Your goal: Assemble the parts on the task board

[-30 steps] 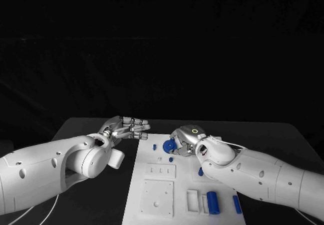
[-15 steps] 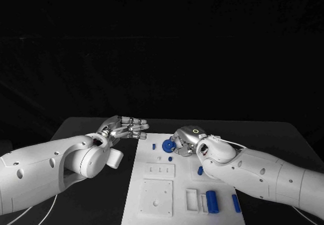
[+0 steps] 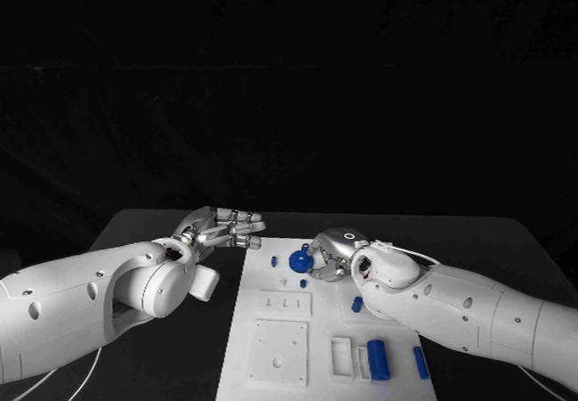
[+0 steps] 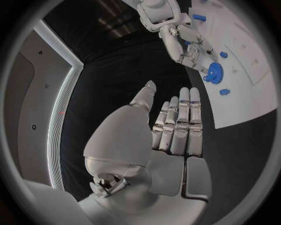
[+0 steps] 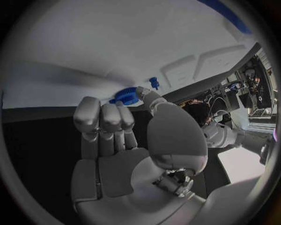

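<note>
Dim scene: the room behind the counter (image 3: 149, 226) is black, while the white task board (image 3: 285, 343) and both arms catch soft light from above. The right hand (image 5: 126, 140) casts a blurred shadow across the board. Both wrist views bend straight edges near their dark circular rims.

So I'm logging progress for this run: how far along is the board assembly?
Early, by the look of it. Nothing looks plainly assembled on the task board. In hand: nothing; the right hand is beside a blue round part at the board's far end. The left hand hovers open beside the board. Still loose: blue cylinders near the front and small blue pieces.
</note>
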`<state>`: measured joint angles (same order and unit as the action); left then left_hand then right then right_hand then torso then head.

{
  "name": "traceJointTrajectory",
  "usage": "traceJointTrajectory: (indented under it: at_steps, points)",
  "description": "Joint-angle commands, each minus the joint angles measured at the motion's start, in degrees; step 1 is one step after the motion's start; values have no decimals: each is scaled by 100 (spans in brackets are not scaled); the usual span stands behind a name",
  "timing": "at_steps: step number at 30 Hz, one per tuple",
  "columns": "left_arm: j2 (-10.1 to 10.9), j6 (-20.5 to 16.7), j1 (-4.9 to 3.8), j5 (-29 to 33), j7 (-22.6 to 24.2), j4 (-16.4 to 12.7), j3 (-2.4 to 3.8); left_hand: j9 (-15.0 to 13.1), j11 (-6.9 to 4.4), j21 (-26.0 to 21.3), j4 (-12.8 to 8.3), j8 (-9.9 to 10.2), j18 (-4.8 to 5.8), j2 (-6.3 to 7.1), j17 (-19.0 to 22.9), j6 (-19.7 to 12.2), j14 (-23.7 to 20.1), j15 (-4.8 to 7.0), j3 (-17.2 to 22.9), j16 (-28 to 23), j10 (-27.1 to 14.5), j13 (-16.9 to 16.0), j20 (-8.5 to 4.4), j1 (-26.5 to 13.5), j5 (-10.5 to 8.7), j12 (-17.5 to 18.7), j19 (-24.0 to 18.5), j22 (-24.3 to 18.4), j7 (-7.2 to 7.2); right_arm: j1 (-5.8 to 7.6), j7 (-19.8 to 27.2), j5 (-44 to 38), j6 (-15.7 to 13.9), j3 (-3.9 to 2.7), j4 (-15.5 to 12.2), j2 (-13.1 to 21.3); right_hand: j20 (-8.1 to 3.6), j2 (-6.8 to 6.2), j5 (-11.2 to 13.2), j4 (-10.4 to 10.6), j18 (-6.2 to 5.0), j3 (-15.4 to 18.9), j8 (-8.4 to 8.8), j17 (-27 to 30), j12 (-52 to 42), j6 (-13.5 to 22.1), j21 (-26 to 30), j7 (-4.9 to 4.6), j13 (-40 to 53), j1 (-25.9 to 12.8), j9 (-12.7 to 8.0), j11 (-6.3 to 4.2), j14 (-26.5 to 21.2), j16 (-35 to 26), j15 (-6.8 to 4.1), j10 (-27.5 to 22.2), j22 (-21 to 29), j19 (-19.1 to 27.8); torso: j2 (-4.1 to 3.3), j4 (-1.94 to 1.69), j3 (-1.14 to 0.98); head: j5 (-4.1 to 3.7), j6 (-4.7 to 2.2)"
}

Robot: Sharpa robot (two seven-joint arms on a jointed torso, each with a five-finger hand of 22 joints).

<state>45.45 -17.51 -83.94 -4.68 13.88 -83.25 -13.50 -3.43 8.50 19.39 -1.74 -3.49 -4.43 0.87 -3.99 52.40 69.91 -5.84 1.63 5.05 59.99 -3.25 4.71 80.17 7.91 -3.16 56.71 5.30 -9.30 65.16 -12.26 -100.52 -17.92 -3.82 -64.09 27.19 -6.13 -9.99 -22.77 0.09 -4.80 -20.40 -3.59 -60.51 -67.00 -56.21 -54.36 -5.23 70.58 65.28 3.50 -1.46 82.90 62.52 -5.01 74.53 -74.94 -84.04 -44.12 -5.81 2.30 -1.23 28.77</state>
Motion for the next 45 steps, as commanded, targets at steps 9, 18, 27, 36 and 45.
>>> traceJointTrajectory:
  at_steps: [9, 18, 27, 36, 45]
  points:
    - [30, 61, -12, -27, 22, -26, 4, 7, 1, 13, 38, 16, 22, 47, -2, -60, -12, -17, 0, -10, -38, -8, 42, 11, -9, -31, -14, -9, 3, -18, 222, 388, -717, -30, -469, 384, 49, -29, -95, -95, 1, -49, 4, 2, -30, -249, -47, -39, 14, 30, 7, 81, 7, 36, 47, 35, -687, -275, 5, 7, -8, -28, -3]
    - [84, 50, -12, -46, 44, -17, 4, 2, -15, 17, 29, 11, 24, 45, -2, 25, -6, -10, 4, -8, 32, -8, 37, 22, -10, -31, -10, -11, 1, -17, 704, 1130, -816, -293, -1144, 1109, 106, 51, 95, -17, -31, 726, 4, 23, -46, -300, -55, -89, -7, 407, 7, 154, 1, 35, 103, 26, -690, -267, 9, 63, -24, -73, -15]
    - [110, 80, -11, -89, 59, 12, 2, -4, -75, 27, 6, 4, 44, 5, -1, 138, 6, 15, -1, -7, 264, -8, 12, 30, -8, -34, -7, -8, 20, -57, 1077, 1722, -237, -395, -1738, 1862, 117, 149, 393, -110, -38, 1382, 2, 29, -22, -426, 30, -75, -49, 835, 10, 159, -9, 8, 110, -11, -672, -232, 42, 187, -87, -96, -6]
    - [104, 114, -6, -111, 73, 73, -11, -8, -134, 40, -15, 0, 67, -23, -2, 226, 38, 44, 13, 7, 468, -9, -17, 43, -3, -36, 0, -2, 37, -309, 1165, 1671, 49, -407, -2107, 2372, 114, 159, 442, -119, -32, 1513, 2, 16, -20, -459, 20, -68, -61, 936, 10, 155, -4, 5, 107, -9, -676, -231, 87, 301, -144, -91, 31]
    - [94, 135, 2, -114, 78, 110, -21, -8, -115, 47, -41, 0, 75, -18, -1, 235, 34, 40, 23, 4, 404, -8, -22, 48, 6, -32, -6, 2, 33, -450, 887, 1181, -38, -408, -2127, 2498, 113, 115, 501, -70, -35, 1423, -2, 22, -1, -498, 45, -58, -89, 972, 11, 150, -3, -14, 103, -9, -669, -232, 111, 336, -173, -160, 36]
